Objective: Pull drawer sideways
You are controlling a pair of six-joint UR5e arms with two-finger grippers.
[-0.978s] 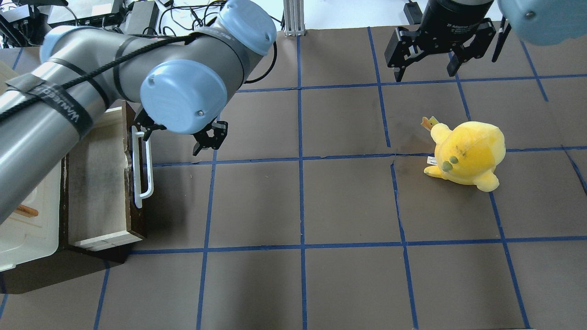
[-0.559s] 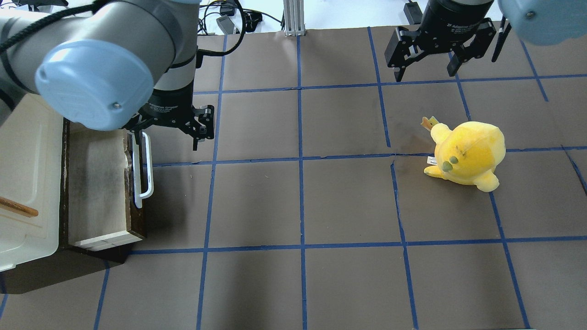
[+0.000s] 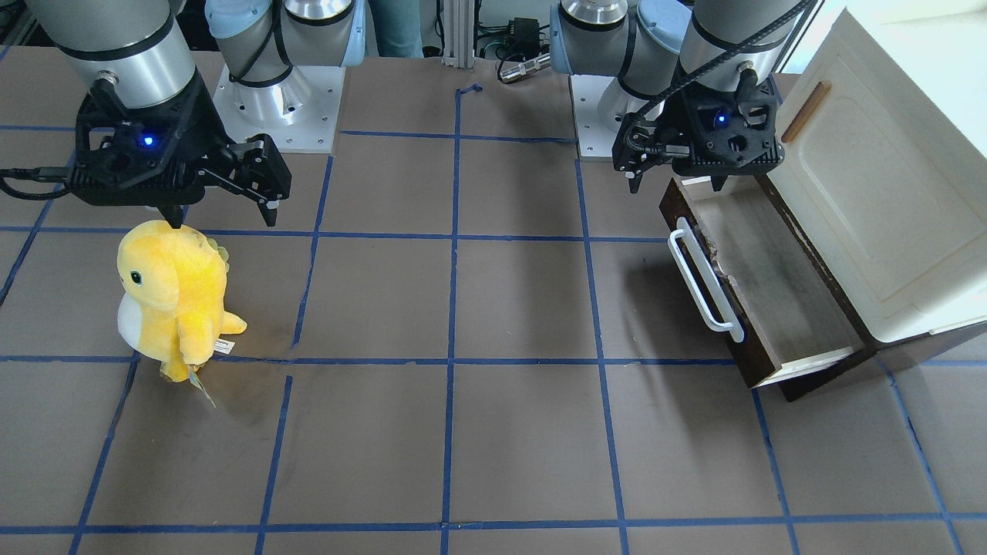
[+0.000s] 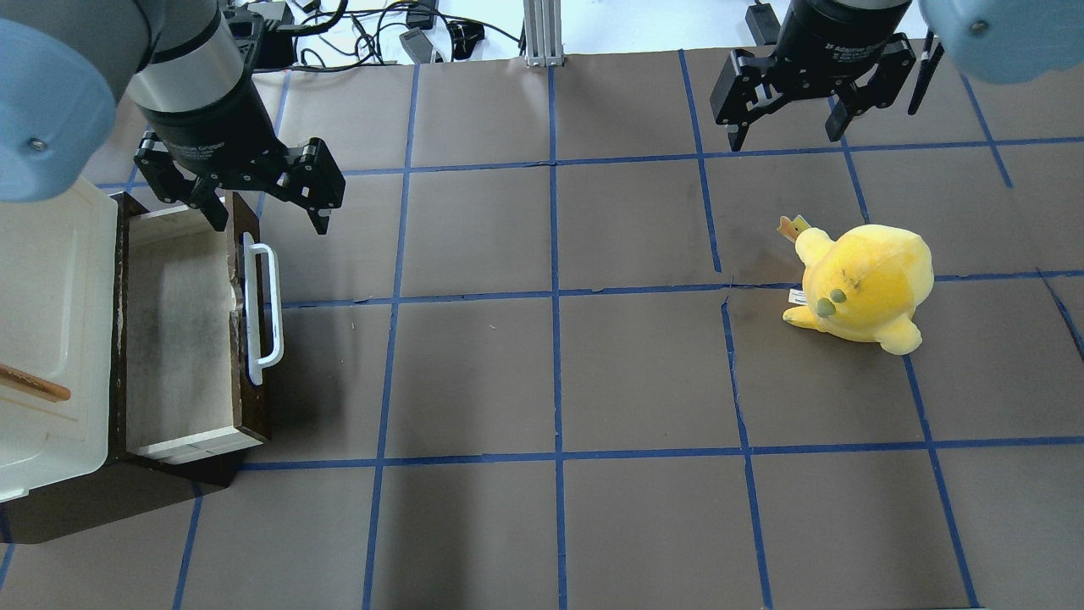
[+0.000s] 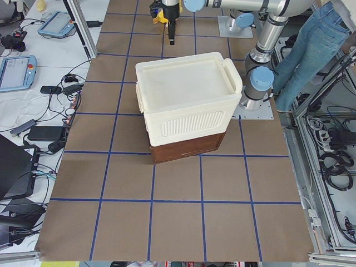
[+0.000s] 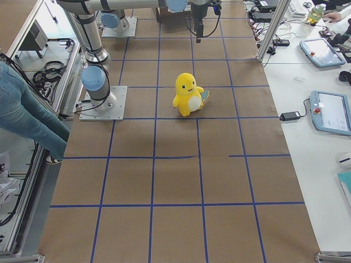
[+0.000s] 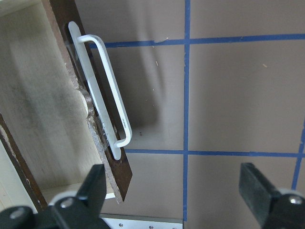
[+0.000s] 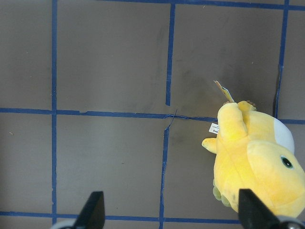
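The drawer stands pulled out from under the cream cabinet, its grey-brown inside showing. Its dark brown front carries a white bar handle. It also shows in the front view and the left wrist view, with the handle beside it. My left gripper is open and empty, raised over the drawer's end nearest the robot's base, touching nothing; it also shows in the front view. My right gripper is open and empty, high above the mat.
A yellow plush toy stands on the brown mat below my right gripper, also in the right wrist view. The cream cabinet door with a wooden handle stands upright. Blue tape lines grid the mat.
My left arm has swung back and its gripper has moved away from the handle toward the drawer's end by the robot's base. The drawer and my right arm have not moved.
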